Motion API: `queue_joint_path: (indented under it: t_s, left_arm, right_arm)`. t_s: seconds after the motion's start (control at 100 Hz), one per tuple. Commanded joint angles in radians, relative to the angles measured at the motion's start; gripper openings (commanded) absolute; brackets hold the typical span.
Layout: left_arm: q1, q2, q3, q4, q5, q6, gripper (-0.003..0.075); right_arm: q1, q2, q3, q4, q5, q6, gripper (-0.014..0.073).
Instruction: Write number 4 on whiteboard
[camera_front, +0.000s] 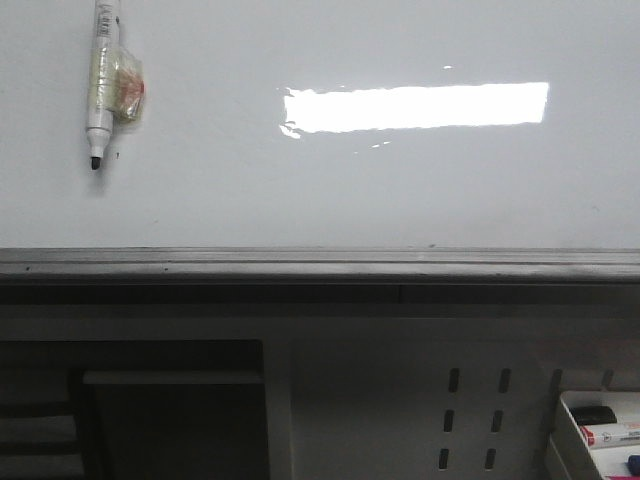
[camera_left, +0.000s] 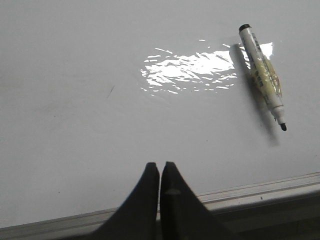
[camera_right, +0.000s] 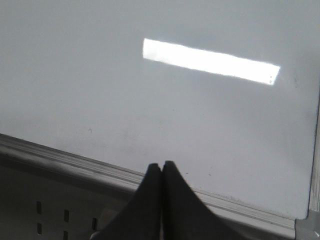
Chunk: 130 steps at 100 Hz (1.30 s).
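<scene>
The whiteboard (camera_front: 400, 200) stands bare: no number 4 is on it, only a few faint specks and the bright strip of reflected light. A marker (camera_front: 103, 80) is stuck to its upper left area, tip down and uncapped, with a yellowish wad of tape (camera_front: 125, 85) around its middle that seems to fasten it to the board (the front view is too soft to say how firmly).

Both grippers are empty and well apart from the marker. The left gripper (camera_left: 160, 170) has its fingers pressed together near the ledge (camera_left: 250, 192), and the right gripper (camera_right: 161, 170) is likewise closed on nothing, low over the board's lower right part.

The marker looks light, stiff and smooth-barrelled, so it will likely twist or slip in a loose pinch. The best hold is probably across the barrel just above or below the tape, square to its length, leaving the tip clear. Pulling it free may take a small tug, and the tape could cling or drag the barrel askew. The left arm is the nearer one. The glossy board is hard and slick, so only light, steady pressure should be needed to draw. In the lower right of the front view a tray (camera_front: 565, 420) holds other pens.
</scene>
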<state>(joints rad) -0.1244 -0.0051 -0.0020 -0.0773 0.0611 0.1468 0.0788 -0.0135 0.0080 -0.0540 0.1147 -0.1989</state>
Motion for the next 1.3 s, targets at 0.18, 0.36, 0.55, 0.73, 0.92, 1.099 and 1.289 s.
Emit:
queue_joint_path:
  t_s: [0.18,0.36,0.55,0.73,0.92,1.099,1.289]
  left_arm:
    - [0.002,-0.028,0.028,-0.008,-0.071,-0.01,-0.002]
    - [0.002,-0.028,0.028,-0.008,-0.071,-0.01,-0.002]
    - [0.002,-0.028,0.028,-0.008,-0.071,-0.01,-0.002]
    - [0.002,-0.028,0.028,-0.008,-0.071,-0.01,-0.002]
    - [0.002,-0.028,0.028,-0.008,-0.071,-0.01,-0.002]
    - [0.002,-0.028,0.028,-0.099,-0.071,-0.01,-0.002]
    - [0.002,-0.028,0.027,-0.311,-0.075,-0.01,-0.002]
  right_arm:
    - [-0.007,-0.016,0.02,-0.01,-0.077,0.0,-0.0066]
    - [-0.007,-0.016,0.02,-0.01,-0.077,0.0,-0.0066]
    - [-0.007,-0.016,0.02,-0.01,-0.077,0.0,-0.0066]
    - [-0.007,-0.016,0.02,-0.01,-0.077,0.0,-0.0066]
    - [-0.007,-0.016,0.02,-0.008,-0.077,0.0,-0.0066]
    - [-0.007,-0.016,0.02,0.122,-0.081,0.0,-0.0066]
    - [-0.007,-0.016,0.02,0.343,-0.115,0.0,-0.0066]
